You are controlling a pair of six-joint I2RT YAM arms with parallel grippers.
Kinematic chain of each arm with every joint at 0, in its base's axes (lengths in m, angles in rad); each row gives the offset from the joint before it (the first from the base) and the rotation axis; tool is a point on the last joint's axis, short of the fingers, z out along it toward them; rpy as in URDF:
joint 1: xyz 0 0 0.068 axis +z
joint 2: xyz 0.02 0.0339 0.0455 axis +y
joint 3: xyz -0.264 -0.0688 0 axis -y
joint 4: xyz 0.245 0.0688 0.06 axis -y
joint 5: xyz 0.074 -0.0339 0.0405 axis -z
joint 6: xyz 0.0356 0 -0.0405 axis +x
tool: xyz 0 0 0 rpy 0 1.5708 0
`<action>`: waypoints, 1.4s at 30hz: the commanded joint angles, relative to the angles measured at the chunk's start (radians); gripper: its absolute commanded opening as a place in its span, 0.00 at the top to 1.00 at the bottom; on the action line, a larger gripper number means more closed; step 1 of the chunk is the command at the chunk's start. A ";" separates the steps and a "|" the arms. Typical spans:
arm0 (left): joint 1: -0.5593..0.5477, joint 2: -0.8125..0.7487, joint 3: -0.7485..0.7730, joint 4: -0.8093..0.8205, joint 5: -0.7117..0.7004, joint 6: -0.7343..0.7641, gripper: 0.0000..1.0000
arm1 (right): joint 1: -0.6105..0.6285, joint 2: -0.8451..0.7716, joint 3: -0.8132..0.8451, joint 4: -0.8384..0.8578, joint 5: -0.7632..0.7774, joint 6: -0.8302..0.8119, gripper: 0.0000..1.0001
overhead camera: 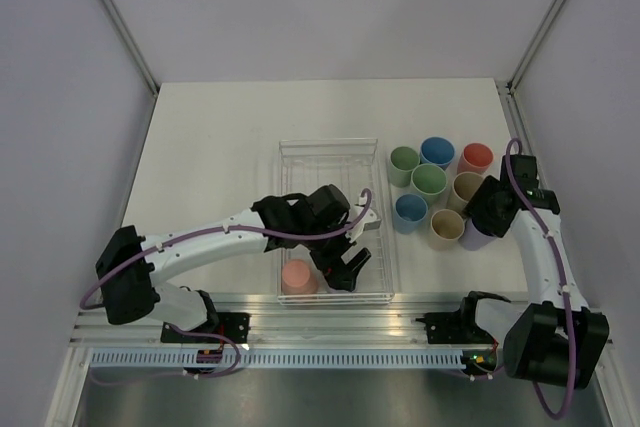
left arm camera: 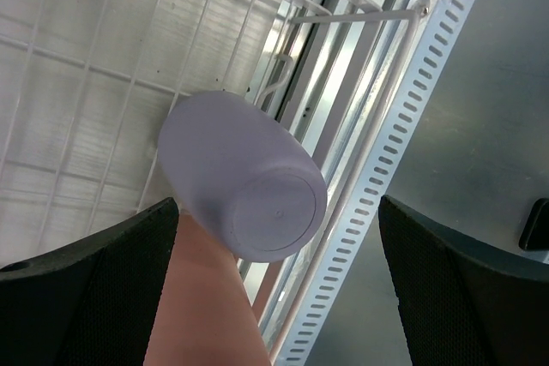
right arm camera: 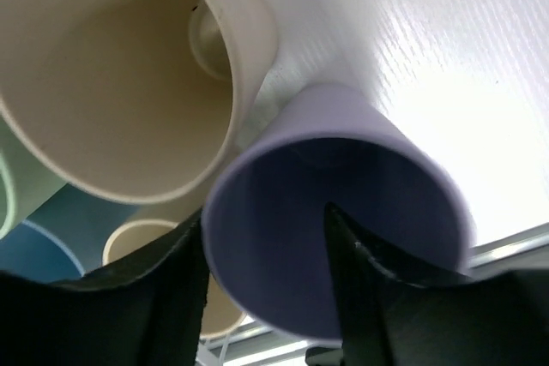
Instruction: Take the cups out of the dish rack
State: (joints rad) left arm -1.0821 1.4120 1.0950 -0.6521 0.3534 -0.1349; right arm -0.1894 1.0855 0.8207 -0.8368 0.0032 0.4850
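The white table [overhead camera: 220, 147] sits inside pale grey panels, with slim metal posts in the far corners. A slotted aluminium rail [overhead camera: 330, 322] runs along its near edge. The dish rack [overhead camera: 330, 169], a shallow white wire basket, lies at the middle of the table with its long side running from near to far.

Two cups are in its near end. The salmon cup [overhead camera: 299, 276] stands at the near left. The lavender cup in the rack [left arm camera: 244, 182] is just to its right, by the middle of the near side, with its base turned towards the left wrist camera. To the right of the rack, a cluster of upright cups [overhead camera: 429, 180] in green, blue, salmon and beige stands on the table, mouths up.

The left arm stretches from its base at the near left across to the rack, with the wrist bent down. The left gripper [overhead camera: 350, 265] hangs over the middle of the near side with its jaws spread wide on either side of the lavender cup, gripping nothing.

The right arm rises from the near right, runs towards the far side and folds back down. The right gripper [right arm camera: 262, 237] is at the lavender cup on the table [right arm camera: 386, 152], the near right one of the cluster, next to a beige cup [right arm camera: 111, 92]. One finger is inside the mouth and one outside. The jaws are parted, with the inner finger clear of the wall.
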 commanded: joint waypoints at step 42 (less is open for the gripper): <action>-0.048 0.189 0.129 -0.119 -0.142 0.000 0.14 | 0.018 -0.202 0.207 -0.127 -0.121 0.012 0.21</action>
State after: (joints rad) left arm -1.1278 1.5818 1.1847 -0.7353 0.1841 -0.1329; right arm -0.1764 0.8959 0.9977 -0.9661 -0.1120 0.4927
